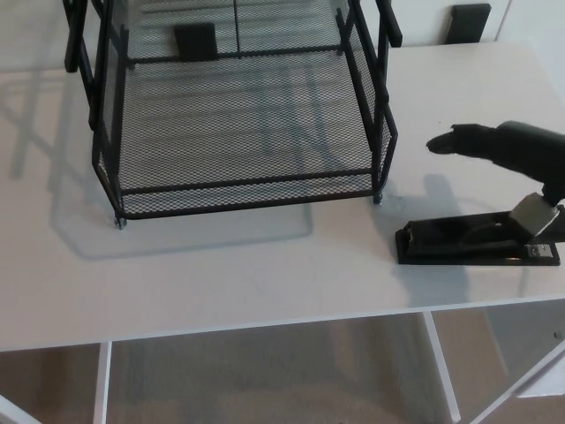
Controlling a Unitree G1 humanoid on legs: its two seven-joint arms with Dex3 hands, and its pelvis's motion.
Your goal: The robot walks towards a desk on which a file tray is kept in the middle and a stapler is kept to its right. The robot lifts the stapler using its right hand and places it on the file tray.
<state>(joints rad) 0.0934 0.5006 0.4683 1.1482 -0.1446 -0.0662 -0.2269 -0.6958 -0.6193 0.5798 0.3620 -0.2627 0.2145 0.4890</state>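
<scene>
A black mesh file tray (pixel 238 185) stands in the middle of the white desk (pixel 221 274); its bottom shelf holds nothing. A black stapler (pixel 477 240) lies flat on the desk to the tray's right, near the front edge. My right hand (pixel 521 168) comes in from the right edge and hovers over the stapler's rear end. One black finger (pixel 455 140) points left, above and apart from the stapler, while the thumb side reaches down to the stapler's back. The hand holds nothing. My left hand does not show.
The desk's front edge runs across the lower picture, with white frame legs (pixel 440 362) and floor below it. Two dark blocks (pixel 470 22) sit at the back behind the desk. The tray's upper tiers rise at the top.
</scene>
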